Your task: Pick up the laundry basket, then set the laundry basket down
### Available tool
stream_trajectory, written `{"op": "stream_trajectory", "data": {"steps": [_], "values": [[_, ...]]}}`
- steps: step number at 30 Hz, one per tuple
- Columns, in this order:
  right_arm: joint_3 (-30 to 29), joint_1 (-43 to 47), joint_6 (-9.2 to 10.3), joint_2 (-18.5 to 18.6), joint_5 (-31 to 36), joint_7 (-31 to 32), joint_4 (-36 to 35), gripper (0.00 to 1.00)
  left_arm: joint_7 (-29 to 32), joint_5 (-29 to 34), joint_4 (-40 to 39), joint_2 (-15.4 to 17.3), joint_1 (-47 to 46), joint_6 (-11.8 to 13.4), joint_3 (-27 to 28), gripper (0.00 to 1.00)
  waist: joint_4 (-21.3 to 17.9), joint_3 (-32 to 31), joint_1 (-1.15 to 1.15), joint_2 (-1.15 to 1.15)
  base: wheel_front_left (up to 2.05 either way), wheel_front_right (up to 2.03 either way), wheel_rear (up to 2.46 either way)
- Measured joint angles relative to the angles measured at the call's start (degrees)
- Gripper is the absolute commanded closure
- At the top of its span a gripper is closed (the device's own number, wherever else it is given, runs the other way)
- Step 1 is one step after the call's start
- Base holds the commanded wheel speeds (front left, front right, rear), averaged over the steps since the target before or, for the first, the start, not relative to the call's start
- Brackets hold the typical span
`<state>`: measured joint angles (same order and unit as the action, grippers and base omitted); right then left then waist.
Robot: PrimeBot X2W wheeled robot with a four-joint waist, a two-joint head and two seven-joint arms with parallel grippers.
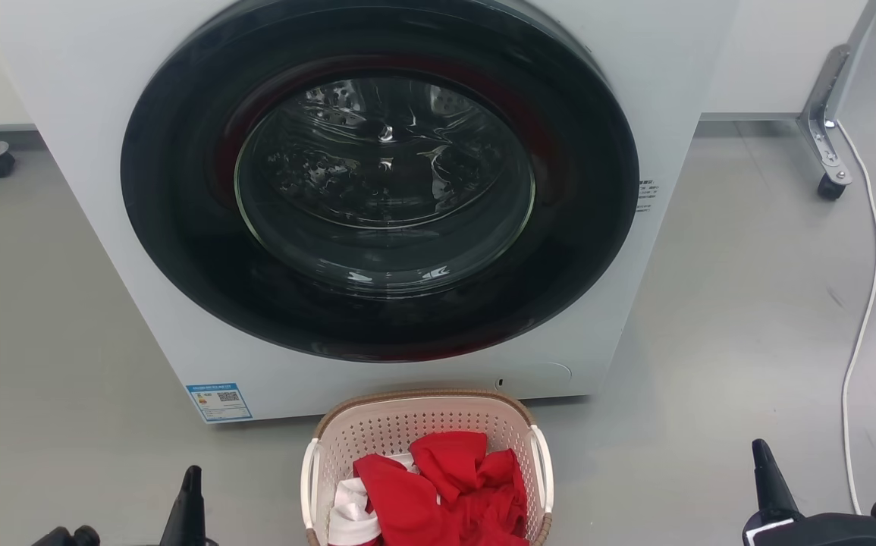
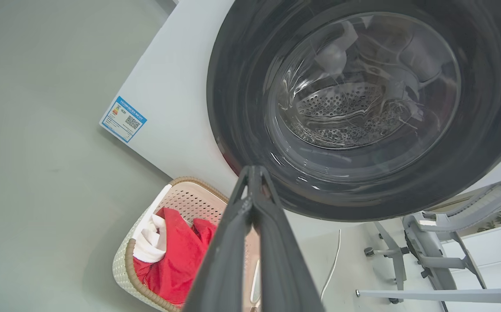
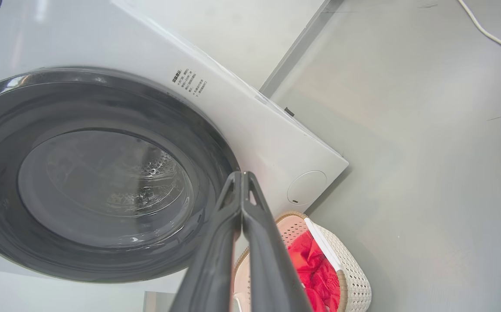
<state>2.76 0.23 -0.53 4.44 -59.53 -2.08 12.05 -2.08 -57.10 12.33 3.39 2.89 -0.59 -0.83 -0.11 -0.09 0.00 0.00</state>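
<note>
Two clenched, empty hands flank the basket (image 1: 407, 428) on the floor (image 1: 711, 341) before the washer (image 1: 73, 167): left hand (image 1: 192, 485) nearer, right hand (image 1: 765, 466) farther off; its long axis runs left-to-right.

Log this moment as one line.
laundry basket: on floor before washing machine, red and white clothes inside, ungrasped | left hand: shut, empty | right hand: shut, empty

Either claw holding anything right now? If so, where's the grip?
Nothing held: left claw and right claw are both shut empty, either side of the laundry basket, not touching it.
</note>
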Motion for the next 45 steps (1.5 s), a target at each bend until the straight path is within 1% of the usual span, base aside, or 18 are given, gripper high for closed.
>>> {"op": "stream_trajectory", "data": {"steps": [11,28,31,42,45], "values": [[-2.7,-1.2,-1.58,-0.6,-8.3,2.1,1.4,1.00,2.1,-8.4,1.1,-0.2,-1.8,-2.0,1.5,1.00,0.0,0.0,0.00,0.00,0.00,0.00,0.00],[-6.8,-3.5,-4.09,-1.3,-21.0,5.6,3.2,1.00,5.6,-22.3,3.1,-0.5,-4.7,-4.1,3.9,1.00,0.1,0.1,0.00,0.00,0.00,0.00,0.00],[-7.5,-3.5,-4.59,-1.4,-23.3,6.1,3.6,1.00,6.1,-25.0,3.3,-0.7,-5.3,-4.9,4.3,1.00,0.1,0.1,0.00,0.00,0.00,0.00,0.00],[-10.2,-4.8,-6.08,-1.8,-31.5,8.3,5.0,1.00,8.4,-33.5,4.5,-0.9,-7.1,-6.2,5.9,1.00,0.1,0.2,0.00,0.00,0.00,0.00,0.00],[-10.4,-5.2,-6.20,-1.9,-31.9,8.6,5.1,1.00,8.6,-34.6,4.5,-0.9,-7.4,-6.5,6.0,1.00,0.1,0.2,0.00,0.00,0.00,0.00,0.00]]}}
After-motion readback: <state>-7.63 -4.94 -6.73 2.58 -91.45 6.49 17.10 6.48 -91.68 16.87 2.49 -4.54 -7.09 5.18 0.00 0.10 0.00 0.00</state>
